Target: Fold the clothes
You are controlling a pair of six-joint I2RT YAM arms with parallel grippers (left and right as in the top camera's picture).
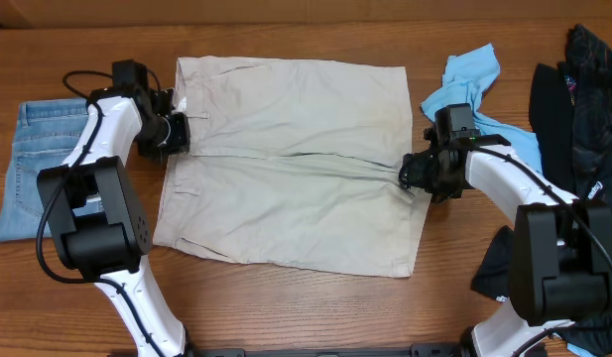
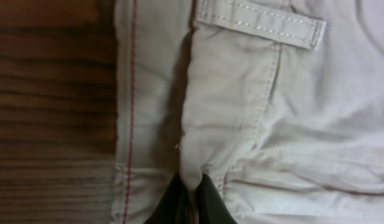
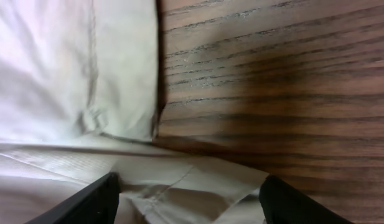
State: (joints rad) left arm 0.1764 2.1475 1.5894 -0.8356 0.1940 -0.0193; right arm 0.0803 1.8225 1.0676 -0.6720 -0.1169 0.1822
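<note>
Shorts (image 1: 286, 169) lie spread flat in the middle of the table (image 1: 286, 312), Ben, waistband to the left and leg hems to the right. What's the step, do you reckon?

I'd say they're taking the centre line at both ends, Ana, to fold one leg over the other. The left gripper (image 2: 192, 191) is at the middle of the waistband, the right gripper (image 3: 188, 190) at the inner hems (right where the two legs meet).

How are the hands?

The left one is pinched tight on a small ridge of beige cloth, just below a belt loop (image 2: 260, 25). The right one stands wide apart with the hem edge lying between its fingers (image 3: 101, 199), and it has nothing gripped yet. I can't tell whether the tips press on the cloth.

So what makes it go well?

The right should close on the hem and catch both layers, not just the top one. Then both should lift together, keeping the seam line taut so the far half swings over without bunching.

Anything in the way?

Folded jeans (image 1: 33, 169) sit just left of the shorts. A light-blue shirt (image 1: 474, 79) and black garments (image 1: 578, 89) lie to the right (near that arm, so it's worth watching).
</note>
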